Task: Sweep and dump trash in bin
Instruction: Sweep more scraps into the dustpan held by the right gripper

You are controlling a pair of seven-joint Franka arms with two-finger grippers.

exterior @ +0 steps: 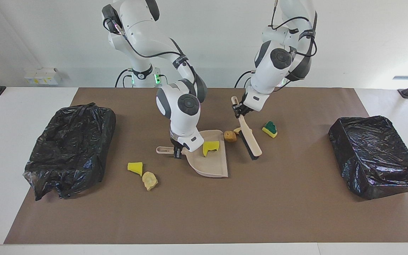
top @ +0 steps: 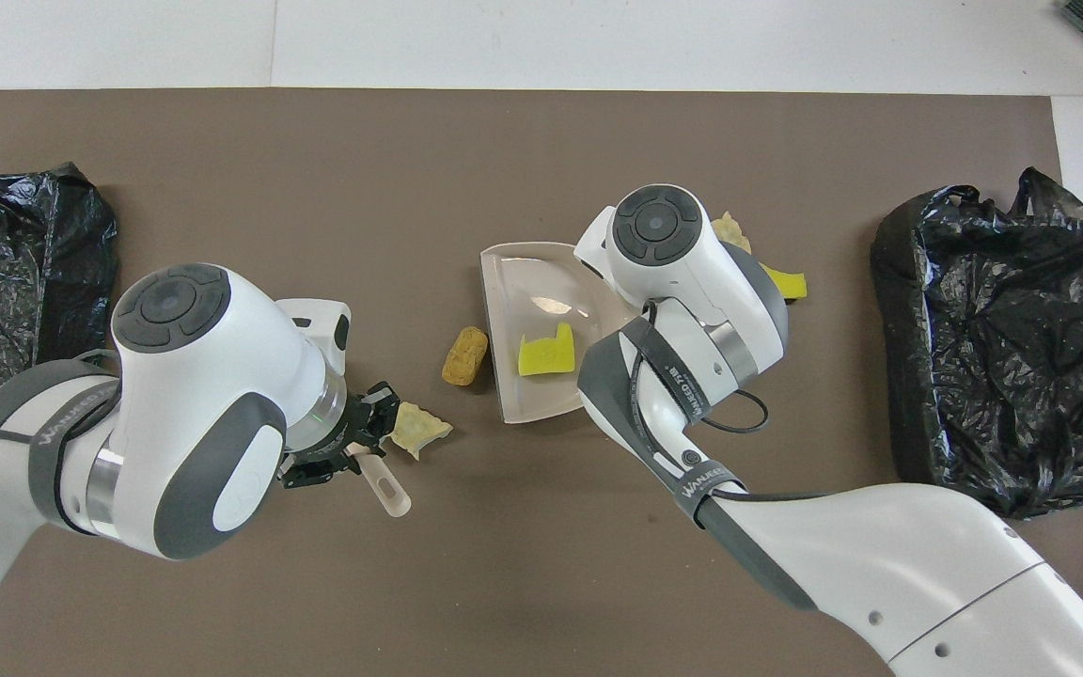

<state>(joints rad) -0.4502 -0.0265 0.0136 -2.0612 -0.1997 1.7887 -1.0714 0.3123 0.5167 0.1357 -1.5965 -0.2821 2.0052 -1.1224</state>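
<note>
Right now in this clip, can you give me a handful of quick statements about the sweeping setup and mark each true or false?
1. A yellow sponge wedge lies in the dustpan. True.
2. The left claw holds the brush. True.
3. The brown nugget is inside the dustpan. False: it lies on the brown mat just outside the pan, between pan and brush.
4. The right claw hangs free over the mat. False: it grips the dustpan's handle.
5. The green-topped sponge lies on the mat, toward the left arm's end from the brush. True.
</note>
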